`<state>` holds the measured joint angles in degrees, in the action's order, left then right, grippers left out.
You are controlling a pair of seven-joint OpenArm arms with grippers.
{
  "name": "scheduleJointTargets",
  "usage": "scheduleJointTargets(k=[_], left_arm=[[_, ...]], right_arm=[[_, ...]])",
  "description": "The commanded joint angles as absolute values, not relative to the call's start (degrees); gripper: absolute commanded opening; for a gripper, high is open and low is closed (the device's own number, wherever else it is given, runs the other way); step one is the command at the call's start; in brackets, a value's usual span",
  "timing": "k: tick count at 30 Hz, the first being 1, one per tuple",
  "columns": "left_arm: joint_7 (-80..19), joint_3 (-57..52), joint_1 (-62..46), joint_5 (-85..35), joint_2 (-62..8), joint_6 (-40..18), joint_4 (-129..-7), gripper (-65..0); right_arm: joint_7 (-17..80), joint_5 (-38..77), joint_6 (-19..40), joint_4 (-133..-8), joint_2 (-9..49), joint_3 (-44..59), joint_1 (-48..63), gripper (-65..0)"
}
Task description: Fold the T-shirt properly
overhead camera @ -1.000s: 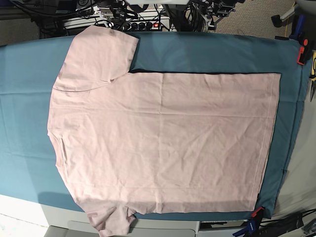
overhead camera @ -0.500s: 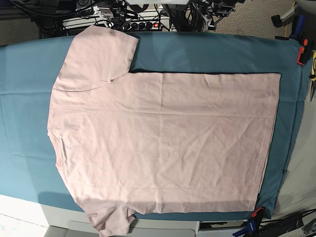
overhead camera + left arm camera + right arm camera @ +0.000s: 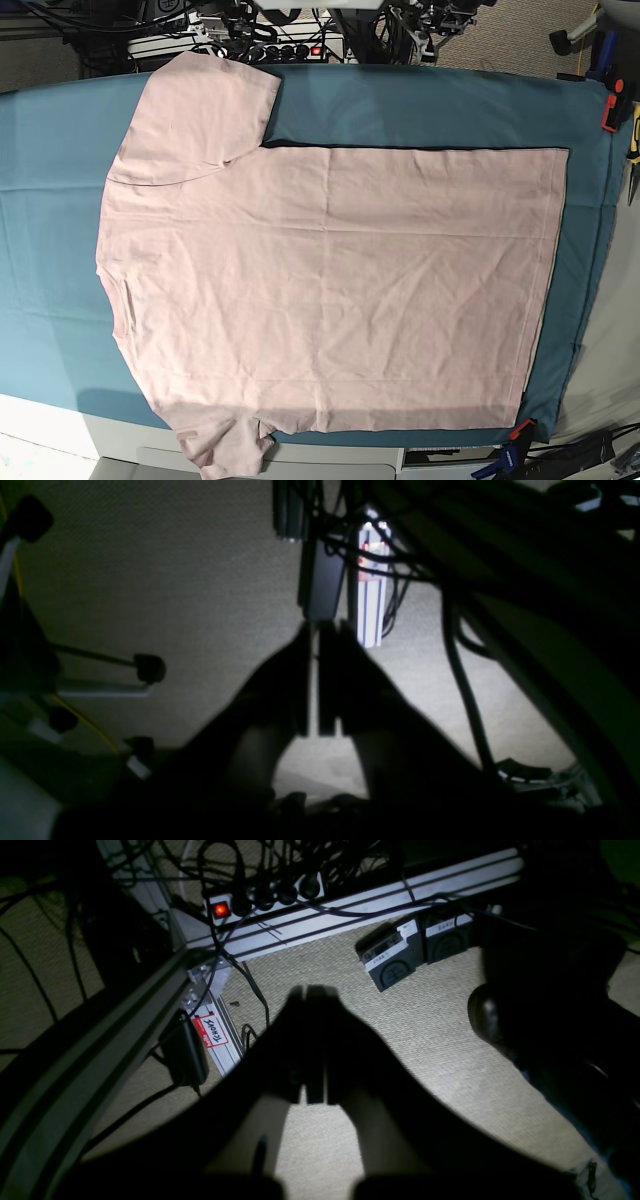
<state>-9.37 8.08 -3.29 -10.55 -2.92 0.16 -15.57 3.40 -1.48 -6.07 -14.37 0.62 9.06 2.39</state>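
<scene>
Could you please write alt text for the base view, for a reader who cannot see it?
A pale pink T-shirt lies spread flat, plain side up, on a teal table cloth, neck toward the left and hem toward the right. One sleeve hangs over the near table edge. Both grippers are in view at the top edge.

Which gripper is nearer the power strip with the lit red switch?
Right, probably. The right gripper, shut, hangs over the carpet with the power strip just ahead of it. The left gripper, also shut, has no strip in its view.

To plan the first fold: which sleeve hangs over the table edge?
The sleeve at the base view's bottom; the top one lies flat on the teal cloth.
</scene>
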Motion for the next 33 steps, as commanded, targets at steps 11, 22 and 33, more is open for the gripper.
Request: scheduleJointTargets(k=[11, 22, 33], left_arm=[[-14.9, 8.0, -14.0, -8.6, -9.9, 0.4, -32.8, -61.0], [-23.7, 7.9, -37.1, -5.4, -21.2, 0.4, -65.3, -61.0], [-29.7, -5.4, -59.8, -14.7, -30.3, -9.8, -104.9, -61.1]], right_arm=[[3.9, -1.3, -6.3, -24.1, 4.3, 9.0, 12.1, -65.0], [8.9, 2.8, -6.2, -53.3, 10.7, 9.0, 34.0, -65.0], [13.5, 3.0, -6.3, -92.7, 15.1, 10.4, 55.4, -65.0]])
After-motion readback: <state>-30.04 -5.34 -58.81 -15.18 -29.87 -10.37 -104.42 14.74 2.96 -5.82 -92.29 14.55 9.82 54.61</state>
